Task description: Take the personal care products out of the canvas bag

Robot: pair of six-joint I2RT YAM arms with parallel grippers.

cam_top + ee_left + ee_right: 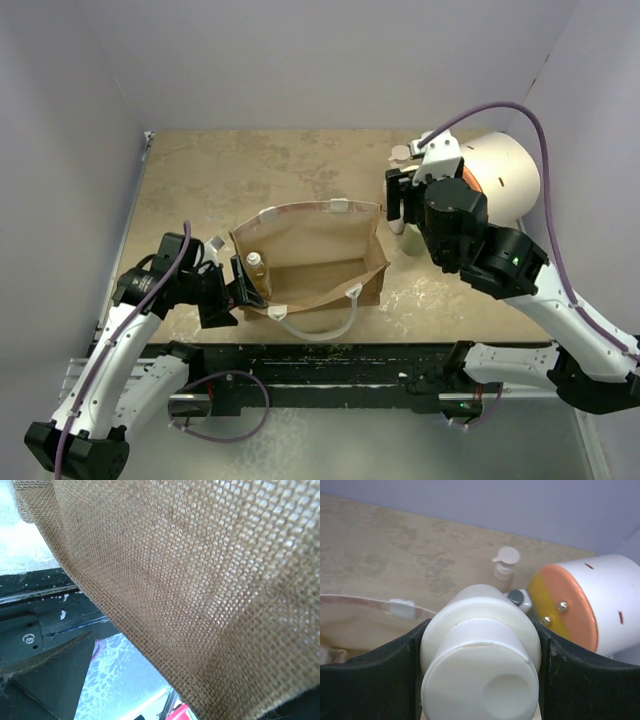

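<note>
Clamped in my right claw [481,650] is the cream wide-capped bottle [480,680], carried just outside the canvas bag [320,262] at its 3 o'clock wall; I cannot tell whether it touches the counter [200,180]. At 1 o'clock from the bag, the tall beige pump bottle [505,562] and the white black-capped bottle [517,598] already stand out beside the large cylinder [592,607]. The small amber white-capped bottle [254,262] sits inside the bag at its 9 o'clock end, so I judge it left to fetch. I see no olive-green bottle. My left claw [240,290] stands wide at the bag's 9 o'clock wall, weave across its view.
</note>
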